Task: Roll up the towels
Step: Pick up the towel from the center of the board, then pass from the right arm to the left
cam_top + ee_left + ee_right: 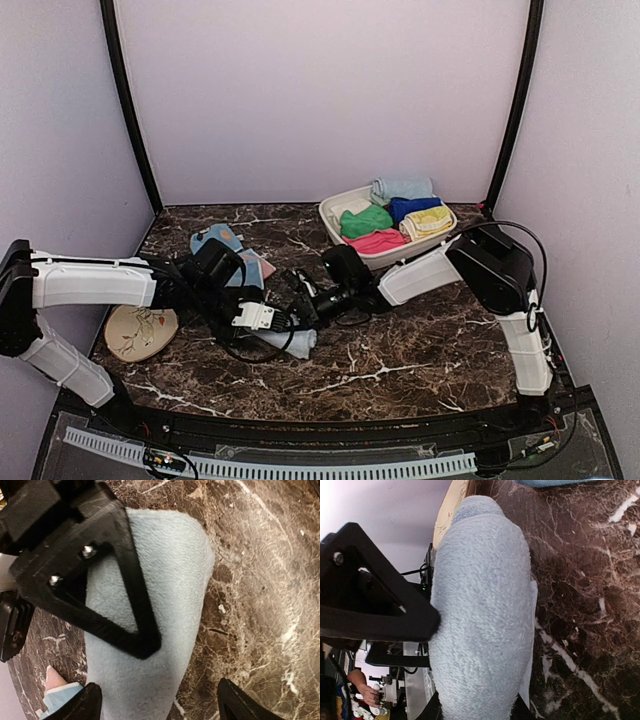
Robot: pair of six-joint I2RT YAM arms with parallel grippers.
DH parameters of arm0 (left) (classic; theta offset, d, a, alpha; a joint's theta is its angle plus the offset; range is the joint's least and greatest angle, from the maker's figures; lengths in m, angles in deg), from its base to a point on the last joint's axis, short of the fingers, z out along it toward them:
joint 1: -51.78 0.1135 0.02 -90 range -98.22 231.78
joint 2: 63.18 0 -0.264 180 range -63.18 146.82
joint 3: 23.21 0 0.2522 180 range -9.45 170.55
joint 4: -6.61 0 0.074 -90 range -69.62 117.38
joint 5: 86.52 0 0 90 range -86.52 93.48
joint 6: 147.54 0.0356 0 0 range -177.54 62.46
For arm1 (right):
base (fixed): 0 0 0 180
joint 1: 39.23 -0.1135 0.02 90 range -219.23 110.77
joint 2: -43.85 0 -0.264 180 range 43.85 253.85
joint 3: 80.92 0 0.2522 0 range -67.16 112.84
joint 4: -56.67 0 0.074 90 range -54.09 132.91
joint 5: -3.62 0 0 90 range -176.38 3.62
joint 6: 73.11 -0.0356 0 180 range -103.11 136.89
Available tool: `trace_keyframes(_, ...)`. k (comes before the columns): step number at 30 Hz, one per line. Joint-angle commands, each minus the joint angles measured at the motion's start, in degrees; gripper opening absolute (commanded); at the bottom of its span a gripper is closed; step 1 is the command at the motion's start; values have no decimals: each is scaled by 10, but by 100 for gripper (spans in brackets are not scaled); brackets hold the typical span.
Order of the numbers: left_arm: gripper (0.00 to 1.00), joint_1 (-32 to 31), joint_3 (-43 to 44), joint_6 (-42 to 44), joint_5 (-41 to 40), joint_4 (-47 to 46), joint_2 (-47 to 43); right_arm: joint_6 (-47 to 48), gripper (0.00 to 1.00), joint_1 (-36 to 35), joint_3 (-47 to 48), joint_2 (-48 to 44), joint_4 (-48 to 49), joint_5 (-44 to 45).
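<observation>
Near centre of the dark marbled tabletop (420, 350), about 7 o'clock: plain pale blue terry towel (292, 340), rolled into a plump cylinder, lying on the stone with both arms at it.

Left gripper (262, 318) in from 9 o'clock. Own wrist view: fingers (75, 705) spread wide, straddling the roll. One sits close against the cloth, the other apart from it.

Right gripper (305, 306) in from 3 o'clock, just beside the left one. Own wrist view: only dark slivers either side of the roll. Clamped or loose, cannot tell. Black triangular finger of the other arm lying against the roll's side.

8 o'clock, beside the left forearm: round beige plate with a sprig drawing (140, 333).

Farther, 10 o'clock: medium blue towel with pale cream spots (218, 240), flat, partly hidden by the left wrist, pink cloth (265, 266) at its right edge.

Farthest, 1 o'clock: white plastic tub (335, 210) holding rolled towels (366, 220) in green, pink, dark blue, yellow, grey-blue.
</observation>
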Motion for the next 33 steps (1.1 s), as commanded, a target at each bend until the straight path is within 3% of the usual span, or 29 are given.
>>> trace_keyframes(1, 82, -10, -10, 75, -76, -58, 9, -113, 0, 9, -3, -1, 108, -58)
trace_keyframes(7, 79, -20, -20, 99, -152, -156, 22, -233, 0, 9, -12, 0, 220, -88)
trace_keyframes(13, 79, -24, -41, 117, -181, -191, 28, -378, 0, 8, -39, 8, 418, -102)
trace_keyframes(16, 76, -24, -53, 119, -200, -225, 26, -399, 0, 2, -39, 12, 441, -110)
trace_keyframes(21, 61, -24, -56, 119, -221, -245, 32, -426, 0, -6, -45, 15, 478, -120)
trace_keyframes(24, 36, -24, -44, 99, -219, -223, 36, -417, 0, -3, -56, 10, 476, -125)
trace_keyframes(26, 3, -22, -14, 57, -205, -166, 41, -378, 11, 8, -72, -4, 444, -118)
trace_keyframes(29, 0, -16, 43, -11, -163, -61, 49, -243, 32, 47, -91, -56, 302, -79)
trace_keyframes(33, 0, -2, 94, -65, -117, -7, 36, 45, 49, 94, -16, -143, -92, 47)
